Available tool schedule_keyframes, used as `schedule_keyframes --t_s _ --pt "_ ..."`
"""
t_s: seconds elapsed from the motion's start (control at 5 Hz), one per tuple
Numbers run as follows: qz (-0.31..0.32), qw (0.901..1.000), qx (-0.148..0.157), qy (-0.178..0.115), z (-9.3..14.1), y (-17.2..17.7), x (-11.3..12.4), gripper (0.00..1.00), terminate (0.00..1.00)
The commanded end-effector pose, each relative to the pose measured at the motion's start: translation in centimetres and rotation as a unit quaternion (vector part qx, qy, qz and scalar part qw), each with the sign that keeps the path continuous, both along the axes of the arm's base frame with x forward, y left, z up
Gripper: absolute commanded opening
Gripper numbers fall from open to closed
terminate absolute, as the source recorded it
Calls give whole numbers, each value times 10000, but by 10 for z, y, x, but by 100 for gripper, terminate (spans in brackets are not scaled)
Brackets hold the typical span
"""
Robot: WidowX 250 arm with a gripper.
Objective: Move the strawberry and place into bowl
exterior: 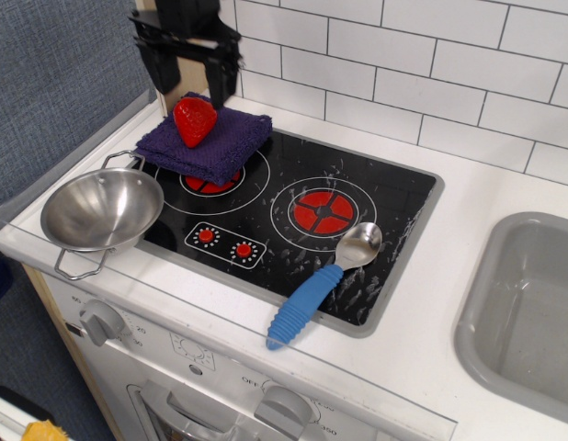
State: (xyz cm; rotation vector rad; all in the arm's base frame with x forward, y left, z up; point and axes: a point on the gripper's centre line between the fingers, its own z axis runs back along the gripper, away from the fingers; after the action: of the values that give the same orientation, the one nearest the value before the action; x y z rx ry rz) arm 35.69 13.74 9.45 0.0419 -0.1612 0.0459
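The gripper (188,69) hangs at the top left of the view, above the back left corner of the stove, its two black fingers (221,75) pointing straight down and spread wide apart with nothing between them. Only the lower end of the arm shows; the rest runs out past the top edge, so its pose beyond a vertical wrist cannot be told. Directly below the open jaws, with a clear gap of air in between, sits the strawberry (194,120), glossy and red, resting on a folded purple cloth (209,143). The berry's long axis runs roughly up and down in the view, with the broad shoulder toward the top and the narrower tip pointing down toward the front edge of the cloth, tilted slightly to the left. The cloth lies over the back left burner of the black cooktop (376,211), partly covering the red ring there. In front of and to the left of the cloth, well apart from the strawberry, the bowl (102,210) sits on the white counter at the cooktop's left edge, empty and shining, its wire handles at the back and front. Farther right, a spoon (321,284) with a blue ribbed handle lies slanted across the cooktop's front right part, and a grey sink (528,312) fills the right side.
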Motion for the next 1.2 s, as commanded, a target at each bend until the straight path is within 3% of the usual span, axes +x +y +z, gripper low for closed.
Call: schedule_keyframes --t_s 0.0,0.6,0.8,1.0 --pt "401 9991 112 -72 1 30 13 100 0" --pt "384 9991 -54 156 -31 18 34 100 0" --pt "374 9991 -120 153 -33 12 34 0 0" --pt "280 9995 -140 72 -20 8 30 0 0"
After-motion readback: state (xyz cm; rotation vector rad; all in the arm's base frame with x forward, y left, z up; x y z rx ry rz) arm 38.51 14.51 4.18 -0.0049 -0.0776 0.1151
